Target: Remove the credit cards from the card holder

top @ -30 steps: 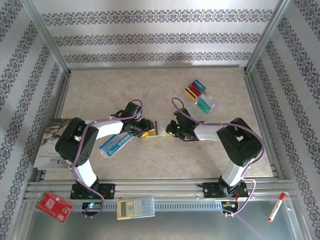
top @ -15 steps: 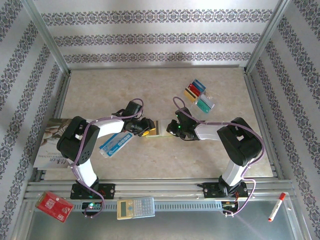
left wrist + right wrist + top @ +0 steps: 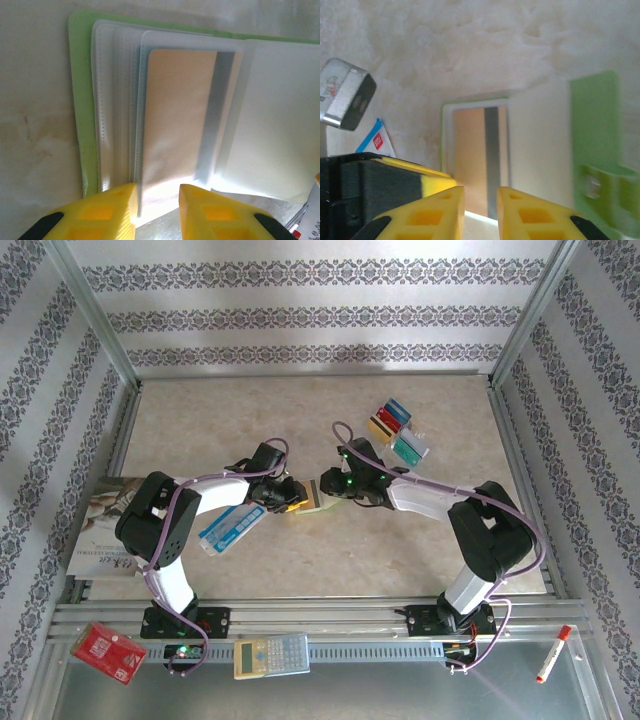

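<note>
The lime-green card holder [image 3: 312, 498] lies open on the table between my two grippers, its green cover [image 3: 82, 100] under a stack of clear sleeves. A tan credit card [image 3: 175, 115] with a grey stripe sits inside the top sleeve, also in the right wrist view [image 3: 475, 155]. My left gripper [image 3: 157, 197] is over the sleeve's near edge, its jaws a narrow gap apart. My right gripper [image 3: 481, 197] hovers at the opposite edge, jaws slightly apart, nothing pinched. Several coloured credit cards [image 3: 397, 432] lie loose at the back right.
A blue-and-white packet [image 3: 230, 528] lies beside the left arm, with a magazine [image 3: 95, 525] at the table's left edge. On the front rail sit a red board [image 3: 108, 651], a calculator [image 3: 272, 655] and a red marker [image 3: 552, 654].
My right gripper has shifted left and back over the card holder and its jaws have parted. The left jaws have narrowed; the left arm has stayed put.
</note>
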Robot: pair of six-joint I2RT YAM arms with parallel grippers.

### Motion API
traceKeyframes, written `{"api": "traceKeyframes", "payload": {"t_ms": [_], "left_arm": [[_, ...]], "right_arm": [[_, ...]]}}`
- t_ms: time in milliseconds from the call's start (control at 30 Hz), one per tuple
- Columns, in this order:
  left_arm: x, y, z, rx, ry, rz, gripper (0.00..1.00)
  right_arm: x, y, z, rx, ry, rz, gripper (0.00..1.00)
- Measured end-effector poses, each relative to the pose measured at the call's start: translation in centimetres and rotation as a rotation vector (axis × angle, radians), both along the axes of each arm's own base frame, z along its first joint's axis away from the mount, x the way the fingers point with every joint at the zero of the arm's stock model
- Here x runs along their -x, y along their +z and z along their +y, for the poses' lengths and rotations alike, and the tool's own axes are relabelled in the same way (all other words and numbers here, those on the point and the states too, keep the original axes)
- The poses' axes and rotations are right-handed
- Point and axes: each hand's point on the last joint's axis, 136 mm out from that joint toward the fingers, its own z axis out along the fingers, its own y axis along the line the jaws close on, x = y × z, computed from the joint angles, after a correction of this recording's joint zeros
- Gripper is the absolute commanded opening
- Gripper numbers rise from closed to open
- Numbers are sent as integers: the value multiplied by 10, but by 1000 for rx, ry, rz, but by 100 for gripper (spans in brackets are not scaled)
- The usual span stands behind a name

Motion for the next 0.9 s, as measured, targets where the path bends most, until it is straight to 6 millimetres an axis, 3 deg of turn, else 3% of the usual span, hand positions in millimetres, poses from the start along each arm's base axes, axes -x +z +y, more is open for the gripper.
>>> {"api": "traceKeyframes", "payload": {"t_ms": [133,300,500,667,900], "left_arm": [[0,0,0,0,0,0,27],[0,0,0,0,0,0,27],[0,0,0,1,-1,0,27],[1,1,-2,9,-6,4,27],[2,-3,-2,11,-10,14,27]], "right_arm": [[-7,-9,4,97,46,1,36],[-8,-35,-9,247,78,39,45],[-3,-59,-15,339,142,87,49],[-5,-59,-11,344,172,83,57],[-4,-56,-11,278,161,86,60]]}}
